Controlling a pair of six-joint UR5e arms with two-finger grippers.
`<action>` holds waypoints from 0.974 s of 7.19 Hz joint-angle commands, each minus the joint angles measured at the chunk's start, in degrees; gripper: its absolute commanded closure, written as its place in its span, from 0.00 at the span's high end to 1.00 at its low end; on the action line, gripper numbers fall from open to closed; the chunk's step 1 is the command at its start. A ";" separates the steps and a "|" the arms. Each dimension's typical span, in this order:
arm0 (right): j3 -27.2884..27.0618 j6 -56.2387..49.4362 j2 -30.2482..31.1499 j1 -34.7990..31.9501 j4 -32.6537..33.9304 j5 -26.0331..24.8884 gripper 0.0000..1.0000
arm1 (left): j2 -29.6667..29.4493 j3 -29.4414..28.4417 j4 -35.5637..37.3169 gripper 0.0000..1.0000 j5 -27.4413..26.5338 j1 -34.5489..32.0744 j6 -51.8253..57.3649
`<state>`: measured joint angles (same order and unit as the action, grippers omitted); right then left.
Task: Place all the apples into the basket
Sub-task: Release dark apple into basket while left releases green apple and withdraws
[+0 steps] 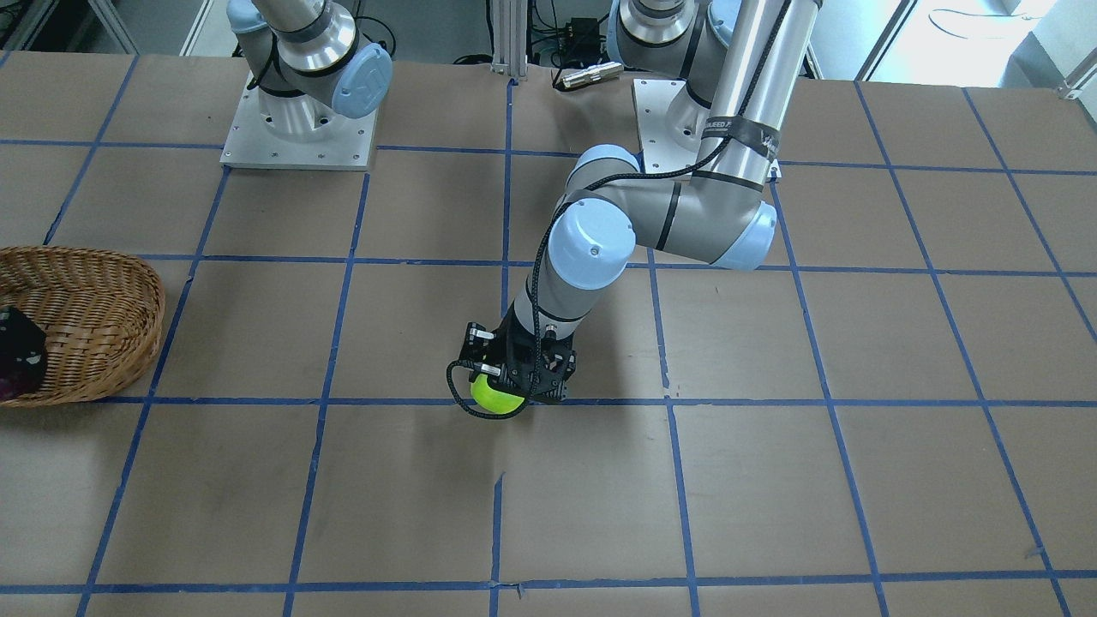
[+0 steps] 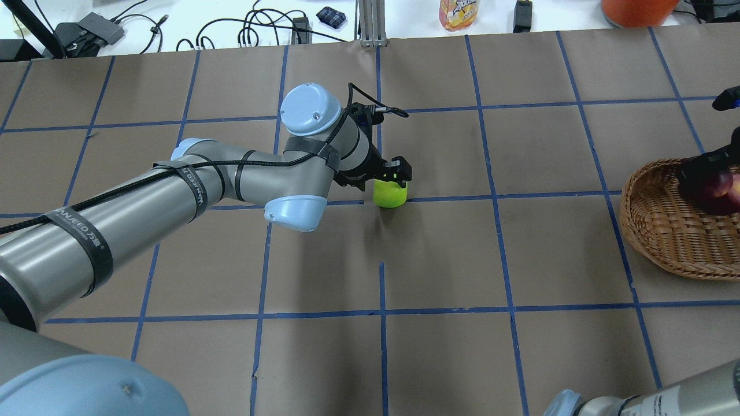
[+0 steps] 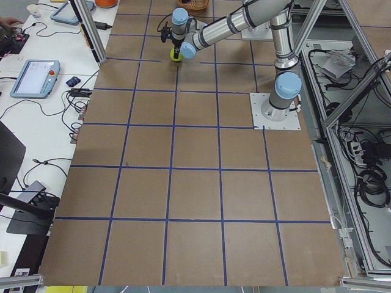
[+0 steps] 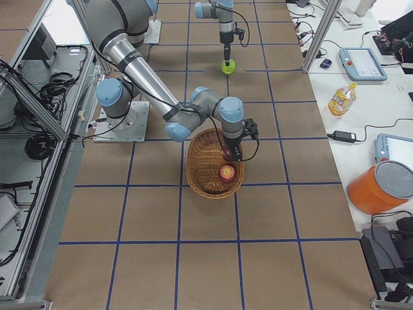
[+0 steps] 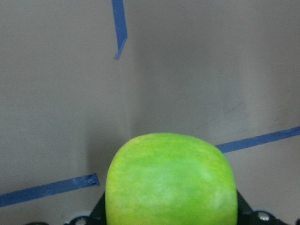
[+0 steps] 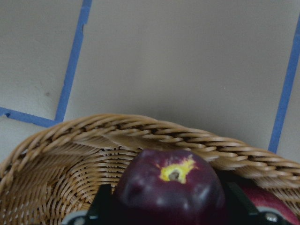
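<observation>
My left gripper (image 2: 393,180) is opening around the bright yellow-green apple (image 2: 389,195) near the table's middle, low over a blue tape line. In the left wrist view the apple (image 5: 169,183) fills the space between the fingers. My right gripper (image 4: 230,154) is over the wicker basket (image 2: 659,231) at the table's right end and is shut on the dark maroon apple (image 6: 168,192), held just inside the basket's rim (image 6: 70,159). The red apple with yellowish streaks (image 4: 227,173) lies in the basket beside it.
The brown table is marked with a grid of blue tape. My left arm's elbow (image 2: 300,211) hangs over the table left of the green apple. A drink bottle (image 2: 459,11), an orange container (image 2: 636,8) and cables lie beyond the far edge.
</observation>
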<state>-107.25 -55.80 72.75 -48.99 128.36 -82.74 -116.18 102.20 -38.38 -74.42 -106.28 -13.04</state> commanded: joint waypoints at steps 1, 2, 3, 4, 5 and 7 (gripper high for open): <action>-1.74 -4.22 -0.68 3.18 1.11 0.12 0.57 | 4.54 -2.17 -2.20 1.00 2.59 6.31 0.38; -1.74 -4.49 -0.94 3.37 1.46 0.12 0.77 | 6.65 -2.87 -5.01 1.00 7.66 10.00 0.47; -1.74 -5.11 -0.85 3.46 1.46 -0.05 1.00 | 9.28 -3.32 -10.52 1.00 7.63 12.82 4.30; -1.74 -5.11 -0.24 3.46 1.28 -0.14 1.00 | 12.44 -3.41 -13.62 1.00 6.41 14.16 6.25; -1.74 -5.11 0.20 3.46 0.41 -0.05 1.00 | 15.00 -4.19 -19.39 1.00 0.39 14.87 10.19; -1.57 -3.54 5.88 2.59 -5.96 -0.32 1.00 | 19.66 -7.35 -33.18 1.00 -12.44 14.52 13.29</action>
<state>-108.98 -60.38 75.17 -45.80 126.71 -83.01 -99.47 96.66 -63.30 -79.73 -91.79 -1.65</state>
